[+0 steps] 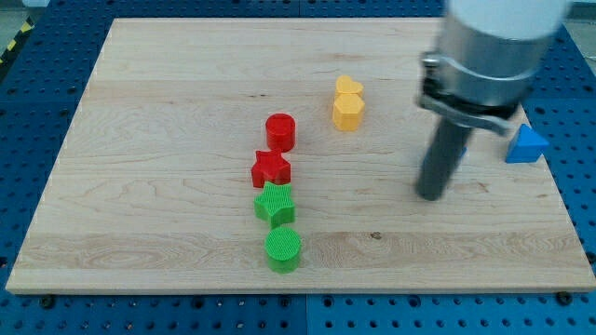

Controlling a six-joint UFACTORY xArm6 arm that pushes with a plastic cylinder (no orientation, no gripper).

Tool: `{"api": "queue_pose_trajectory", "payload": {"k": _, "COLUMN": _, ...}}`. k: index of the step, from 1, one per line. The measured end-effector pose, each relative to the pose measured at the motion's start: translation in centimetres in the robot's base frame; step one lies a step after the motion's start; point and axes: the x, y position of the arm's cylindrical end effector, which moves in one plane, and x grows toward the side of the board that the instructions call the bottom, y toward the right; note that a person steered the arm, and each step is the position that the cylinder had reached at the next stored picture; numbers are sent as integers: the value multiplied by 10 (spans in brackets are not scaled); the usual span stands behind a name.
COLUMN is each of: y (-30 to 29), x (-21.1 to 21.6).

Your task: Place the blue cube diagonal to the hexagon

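A yellow hexagon block [347, 112] stands on the wooden board [168, 140], with a yellow heart block [348, 87] touching its upper side. My tip [429, 195] rests on the board to the lower right of the hexagon. A blue block [527, 146] sits at the board's right edge, to the right of my rod; it looks wedge-like or triangular, and bits of another blue block, likely the cube, show behind my rod. The tip touches no block.
Left of centre, a line of blocks runs down the view: a red cylinder [280, 131], a red star [271, 169], a green star [275, 204] and a green cylinder [283, 248]. The arm's grey body [494, 46] covers the board's upper right corner.
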Motion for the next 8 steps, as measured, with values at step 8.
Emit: {"api": "queue_pose_trajectory", "payload": {"k": 8, "y": -8, "x": -57}}
